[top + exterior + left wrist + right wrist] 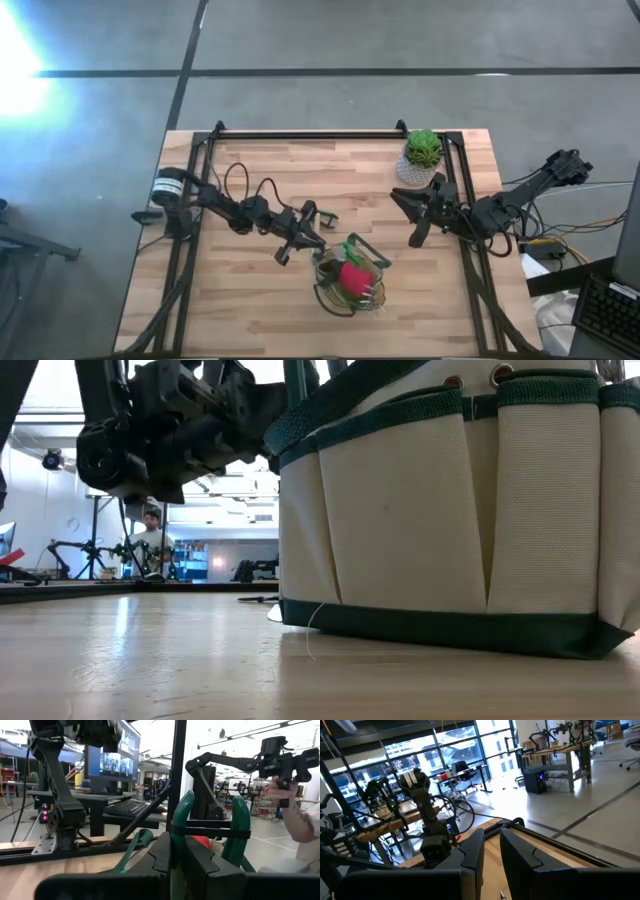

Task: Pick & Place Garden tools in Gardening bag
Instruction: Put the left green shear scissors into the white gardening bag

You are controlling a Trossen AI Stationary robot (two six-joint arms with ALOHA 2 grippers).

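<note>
Bright window backlight — blown-out glare at the overhead view's left edge, dark silhouetted arms, soft foreground blur.

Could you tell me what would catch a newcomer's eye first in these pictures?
Probably the bag at the table's front middle, with a red item in its mouth. The left gripper sits at its rim, shut on a green-handled tool. The potted plant stands out at the back right, near the idle right gripper.

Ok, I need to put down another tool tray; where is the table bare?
The back left corner of the table is bare, as is the front left below the left gripper and the middle strip between both arms. It is crowded around the bag at front centre, and near the potted plant by the right gripper.
</note>
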